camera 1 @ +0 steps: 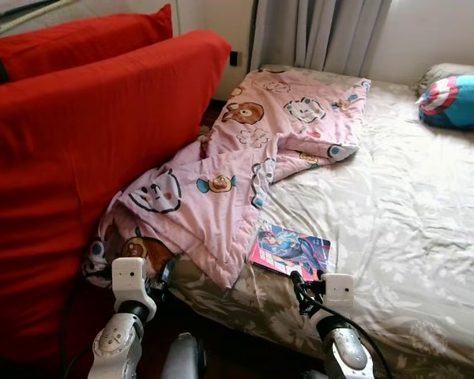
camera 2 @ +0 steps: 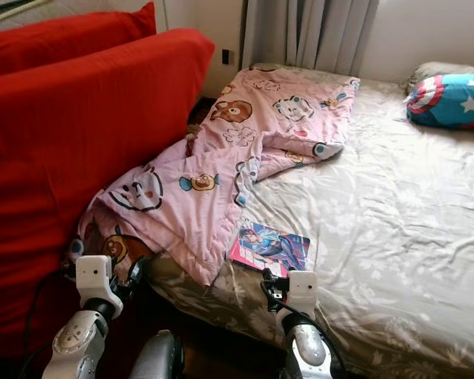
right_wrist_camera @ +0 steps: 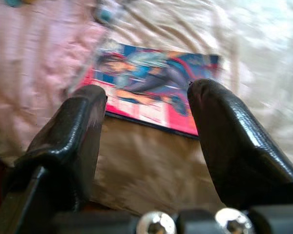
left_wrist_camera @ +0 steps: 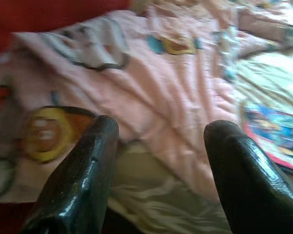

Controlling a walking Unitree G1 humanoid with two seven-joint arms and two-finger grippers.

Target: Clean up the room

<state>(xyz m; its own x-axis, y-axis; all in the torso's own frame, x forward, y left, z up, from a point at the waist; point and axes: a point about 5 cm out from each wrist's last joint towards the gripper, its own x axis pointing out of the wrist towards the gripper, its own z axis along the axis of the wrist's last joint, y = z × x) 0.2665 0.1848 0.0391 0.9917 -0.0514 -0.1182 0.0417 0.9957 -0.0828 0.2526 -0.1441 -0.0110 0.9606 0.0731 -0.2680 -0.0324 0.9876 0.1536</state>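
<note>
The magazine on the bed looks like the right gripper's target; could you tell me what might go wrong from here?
The magazine lies flat on soft sheet, so the open right gripper may push it down or crease it rather than get under an edge.
Its near corner is right beside the pink blanket, which could drag along when lifted.
The open left gripper sits close to that blanket's hanging edge and might snag it.

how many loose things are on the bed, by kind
blanket: 1, pink with cartoon animals, rumpled along the bed's left side
pillow: 1, blue, red and white with stars, far right corner; a pale thing behind it is too hidden to count
magazine: 1, flat on the sheet by the blanket's edge, just ahead of the right gripper
total: 3
</note>
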